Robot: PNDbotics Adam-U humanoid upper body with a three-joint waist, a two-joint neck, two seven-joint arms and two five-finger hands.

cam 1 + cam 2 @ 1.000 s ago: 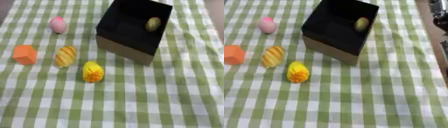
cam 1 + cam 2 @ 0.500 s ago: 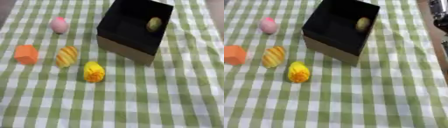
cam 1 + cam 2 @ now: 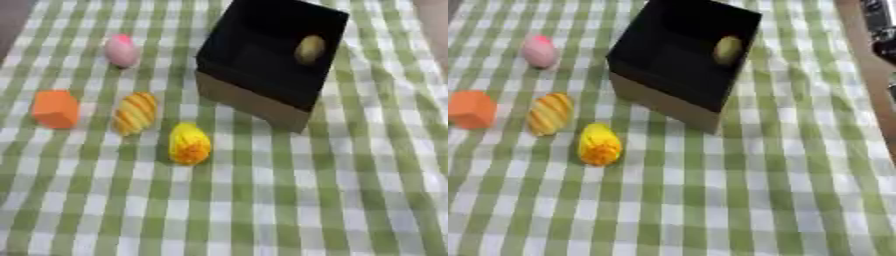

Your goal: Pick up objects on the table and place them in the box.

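Observation:
A black box (image 3: 262,75) with a brown cardboard front stands at the top middle of the green checked cloth. Inside it, against the far right wall, lies an olive-yellow oval object (image 3: 309,49). On the cloth to the left lie a pink egg-shaped object (image 3: 121,50), an orange block (image 3: 56,108), a yellow-orange striped oval object (image 3: 135,113) and a yellow object with an orange end (image 3: 189,144). Only part of the right hand shows, at the top right edge of the right eye view.
The green and white checked cloth (image 3: 332,200) covers the table. At the right the table's brown edge (image 3: 868,65) shows, with dark shapes (image 3: 883,30) beyond it at the top right corner.
The whole picture has shifted slightly, so the camera has moved. The objects keep their places relative to one another.

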